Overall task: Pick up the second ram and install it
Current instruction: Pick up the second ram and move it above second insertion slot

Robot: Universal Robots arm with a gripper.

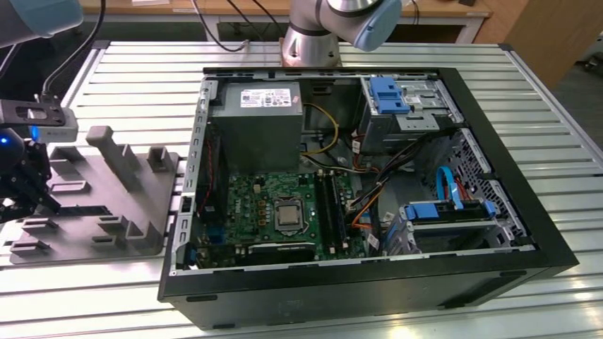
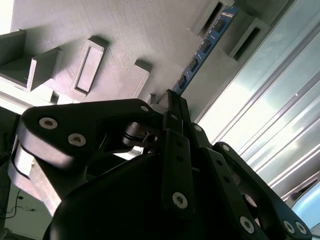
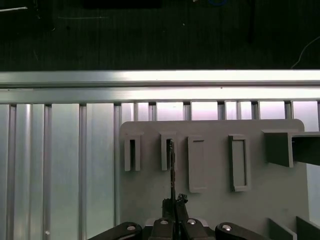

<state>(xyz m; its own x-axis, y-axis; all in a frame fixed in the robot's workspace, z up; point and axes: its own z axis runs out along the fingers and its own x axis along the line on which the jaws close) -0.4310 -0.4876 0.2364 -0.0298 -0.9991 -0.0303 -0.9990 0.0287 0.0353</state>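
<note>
One claw [image 3: 173,202] pinches one ram [image 3: 171,170] over one grey block [image 3: 215,210].

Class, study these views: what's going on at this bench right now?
The robot arm's gripper is down over the grey plastic block with slots and posts. Its fingers appear closed on one end of the long, thin dark memory stick. The stick stands on edge, with its far end clear of the block's slots. The open black computer case sits beside the block on the slatted metal table.
</note>
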